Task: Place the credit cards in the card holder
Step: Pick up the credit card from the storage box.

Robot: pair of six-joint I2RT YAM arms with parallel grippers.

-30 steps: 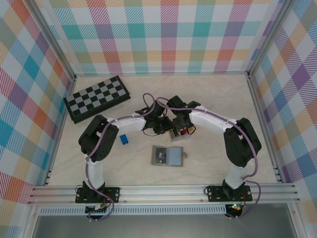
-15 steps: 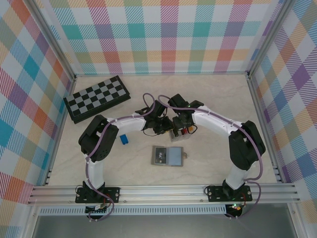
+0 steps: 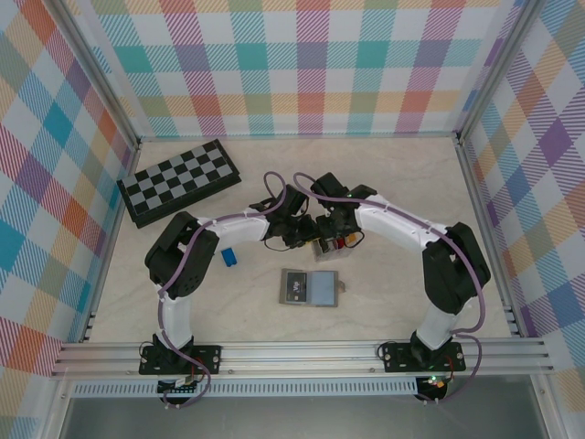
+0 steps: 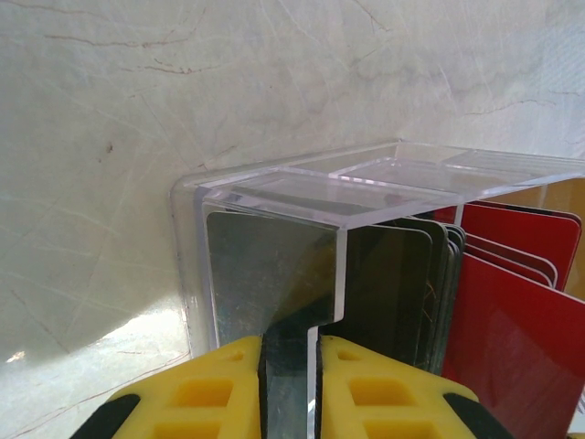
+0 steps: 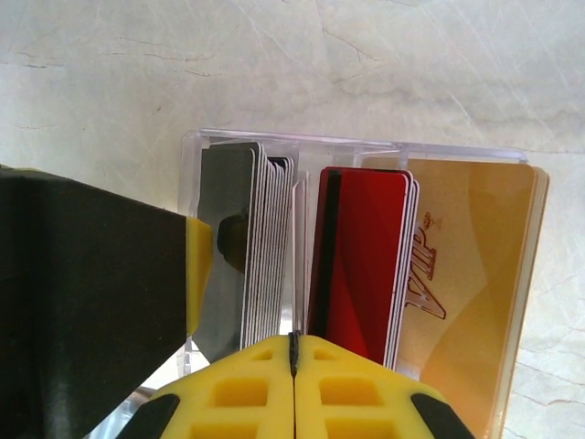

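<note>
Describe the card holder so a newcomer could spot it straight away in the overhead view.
On the pale table, look near its middle, a little toward the near edge. The card holder lies flat and open there, one half dark, the other blue-grey, far smaller than the chequered board at the far left.

The left arm and right arm are of one build, with bulky black joint housings, white links and black base plates. A purple cable runs along each arm. The left tool and right tool have yellow fingers with moulded square recesses and black patches at the outer corners.
</note>
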